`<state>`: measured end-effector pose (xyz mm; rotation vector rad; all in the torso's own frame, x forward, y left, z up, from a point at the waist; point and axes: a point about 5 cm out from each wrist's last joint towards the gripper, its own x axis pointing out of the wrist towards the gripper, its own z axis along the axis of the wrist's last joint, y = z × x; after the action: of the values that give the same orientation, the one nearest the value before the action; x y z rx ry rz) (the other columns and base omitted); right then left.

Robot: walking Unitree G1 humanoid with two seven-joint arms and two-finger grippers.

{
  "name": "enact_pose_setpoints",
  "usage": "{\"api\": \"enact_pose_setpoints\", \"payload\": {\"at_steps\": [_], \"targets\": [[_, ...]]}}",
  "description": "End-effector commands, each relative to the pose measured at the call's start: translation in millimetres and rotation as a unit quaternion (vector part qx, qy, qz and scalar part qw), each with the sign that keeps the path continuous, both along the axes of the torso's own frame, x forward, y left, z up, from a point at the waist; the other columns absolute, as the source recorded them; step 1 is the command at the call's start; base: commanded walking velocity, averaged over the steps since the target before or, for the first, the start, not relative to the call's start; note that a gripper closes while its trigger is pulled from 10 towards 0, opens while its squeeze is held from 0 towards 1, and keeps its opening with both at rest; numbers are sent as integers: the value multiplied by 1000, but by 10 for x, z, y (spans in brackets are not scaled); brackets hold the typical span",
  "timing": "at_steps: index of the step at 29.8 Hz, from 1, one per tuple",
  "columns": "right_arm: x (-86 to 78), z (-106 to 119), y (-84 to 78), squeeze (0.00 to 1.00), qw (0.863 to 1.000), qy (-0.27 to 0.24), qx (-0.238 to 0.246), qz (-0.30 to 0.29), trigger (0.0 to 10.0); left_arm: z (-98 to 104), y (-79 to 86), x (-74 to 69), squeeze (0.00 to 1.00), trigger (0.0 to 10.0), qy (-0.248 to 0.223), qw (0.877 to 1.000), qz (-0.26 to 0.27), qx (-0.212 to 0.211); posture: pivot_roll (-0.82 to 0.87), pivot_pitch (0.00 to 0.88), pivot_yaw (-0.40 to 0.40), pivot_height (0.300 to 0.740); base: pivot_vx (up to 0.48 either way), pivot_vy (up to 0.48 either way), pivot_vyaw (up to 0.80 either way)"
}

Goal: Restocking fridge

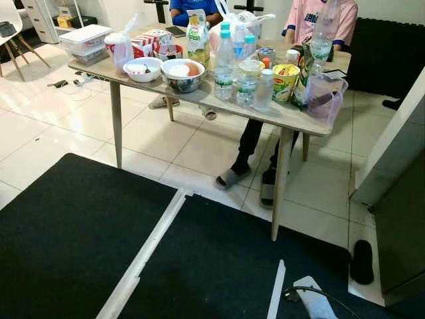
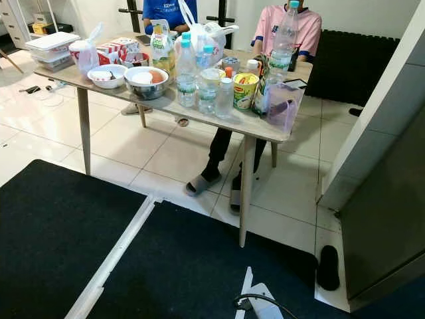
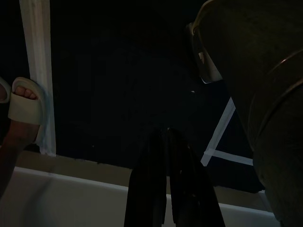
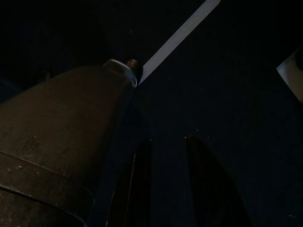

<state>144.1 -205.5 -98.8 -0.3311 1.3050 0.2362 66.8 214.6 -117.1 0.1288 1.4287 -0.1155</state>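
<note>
A wooden table stands ahead, crowded with groceries: water bottles, a juice carton, a metal bowl, a white bowl, a yellow noodle cup, a purple pitcher and stacked white containers. A dark grey appliance side rises at the right edge. Both arms hang low over the black mat. My left gripper has its fingers pressed together and holds nothing. My right gripper is open and empty.
A person in a pink shirt sits behind the table, slippered feet under it. Another person in blue is behind. Black mats with a white strip cover the near floor. A cable and a black slipper lie at the right.
</note>
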Motion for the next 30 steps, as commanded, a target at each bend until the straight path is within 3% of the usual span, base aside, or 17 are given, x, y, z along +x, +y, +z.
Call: {"api": "enact_pose_setpoints", "payload": {"at_steps": [1,23,30], "targets": [[45,20,-18,0,1000,-7,-2,-1,10000,49,-60,292,0,10000,-54,998,-4,-14,-11,0,17,740,0,0,0],[32,15,-18,0,1000,-9,2,-6,10000,53,-57,302,0,10000,-54,998,-15,-15,-15,0,19,740,0,0,0],[37,15,-12,0,1000,-15,7,-11,10000,54,-58,304,0,10000,-53,998,-19,-17,-15,0,19,740,285,0,0]]}}
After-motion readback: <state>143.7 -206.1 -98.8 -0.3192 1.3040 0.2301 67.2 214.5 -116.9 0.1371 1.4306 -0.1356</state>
